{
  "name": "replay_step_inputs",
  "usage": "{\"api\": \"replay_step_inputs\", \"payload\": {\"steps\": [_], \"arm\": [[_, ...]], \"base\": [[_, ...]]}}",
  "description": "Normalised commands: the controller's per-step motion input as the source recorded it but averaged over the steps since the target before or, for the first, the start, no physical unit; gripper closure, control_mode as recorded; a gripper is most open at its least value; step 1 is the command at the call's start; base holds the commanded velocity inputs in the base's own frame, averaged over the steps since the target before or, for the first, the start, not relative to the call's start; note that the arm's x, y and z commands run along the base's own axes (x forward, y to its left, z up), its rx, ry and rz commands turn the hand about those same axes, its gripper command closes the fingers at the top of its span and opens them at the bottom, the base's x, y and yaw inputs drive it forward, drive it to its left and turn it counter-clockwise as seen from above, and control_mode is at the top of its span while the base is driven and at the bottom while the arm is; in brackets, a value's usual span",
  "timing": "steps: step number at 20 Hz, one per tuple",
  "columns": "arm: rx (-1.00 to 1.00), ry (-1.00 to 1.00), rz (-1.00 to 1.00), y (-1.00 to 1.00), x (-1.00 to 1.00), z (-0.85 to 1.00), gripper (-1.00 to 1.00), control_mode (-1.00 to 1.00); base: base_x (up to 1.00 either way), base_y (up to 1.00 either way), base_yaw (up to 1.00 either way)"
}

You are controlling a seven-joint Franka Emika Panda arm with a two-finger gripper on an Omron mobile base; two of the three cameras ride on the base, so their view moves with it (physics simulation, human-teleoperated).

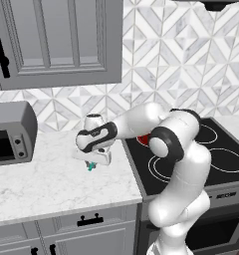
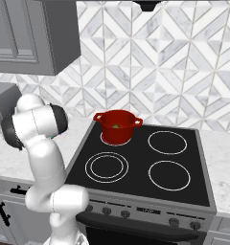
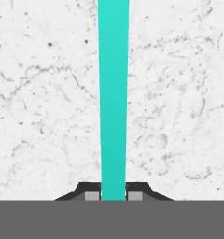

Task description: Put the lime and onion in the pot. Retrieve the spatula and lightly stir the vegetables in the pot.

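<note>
1. My jaws (image 3: pixel 113 196) are clenched on the spatula (image 3: pixel 113 93), 1 tip pressed to each side of its teal handle, which runs from them toward 12 o'clock in the hand view over the white marble surface (image 3: pixel 44 102).
2. In the left base view my jaws (image 1: pixel 92 165) sit low over the surface, at about 9 o'clock from the stove, with a bit of teal showing beneath my hand.
3. The pot (image 2: pixel 118 126) stands on the back-left burner of the stove (image 2: pixel 145 182); a green spot inside looks like the lime (image 2: pixel 116 126). I cannot tell whether the onion is in there too.
4. I judge the retrieving step is in hand: the spatula is gripped but apparently not yet raised.
5. Next I need to lift it clear, carry it toward 3 o'clock to the pot, lower the blade inside and stir gently.
</note>
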Motion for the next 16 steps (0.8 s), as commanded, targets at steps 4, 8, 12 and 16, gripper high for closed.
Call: {"api": "replay_step_inputs", "payload": {"steps": [4,8,12,16], "arm": [[0.0,-0.14,0.0,-0.25,-0.25,0.99,1.0,-1.0],[0.02,-0.12,0.0,-0.46,-0.61,0.79,1.0,-1.0],[0.02,-0.02,0.04,-0.03,-0.05,0.01,1.0,-1.0],[0.08,-0.13,0.03,-0.8,-0.61,0.57,1.0,-1.0]], "base": [[0.0,0.0,0.0],[0.0,0.0,0.0],[0.0,0.0,0.0],[0.0,0.0,0.0]]}}
